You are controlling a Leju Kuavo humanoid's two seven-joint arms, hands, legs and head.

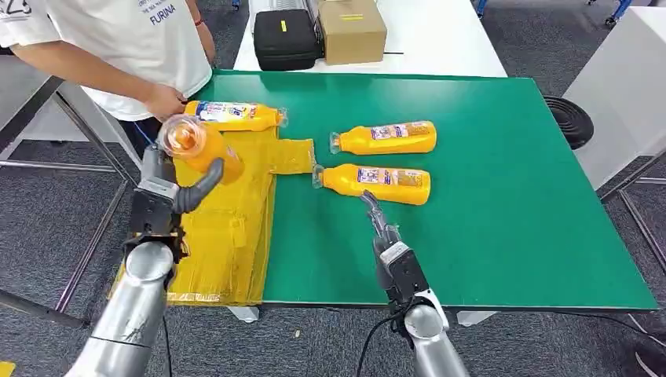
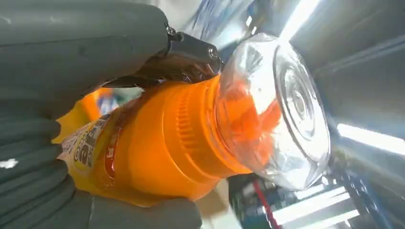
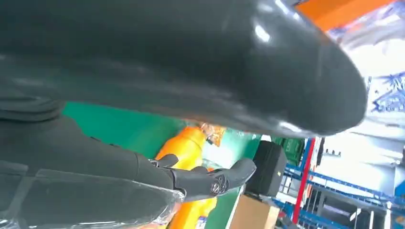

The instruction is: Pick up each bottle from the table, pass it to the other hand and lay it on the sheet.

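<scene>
Four glossy orange plastic bottles, clear domed caps. Left hand grips one bottle above crinkled yellow sheet. Right hand empty, fingers apart, just short of nearest bottle on green surface.

four orange bottles, one yellow sheet, one black case, one cardboard box

Even, bright overhead light leaves the head view sharp with faint shadows, while both wrist views are blurred close-up with glaring ceiling strips.
</scene>
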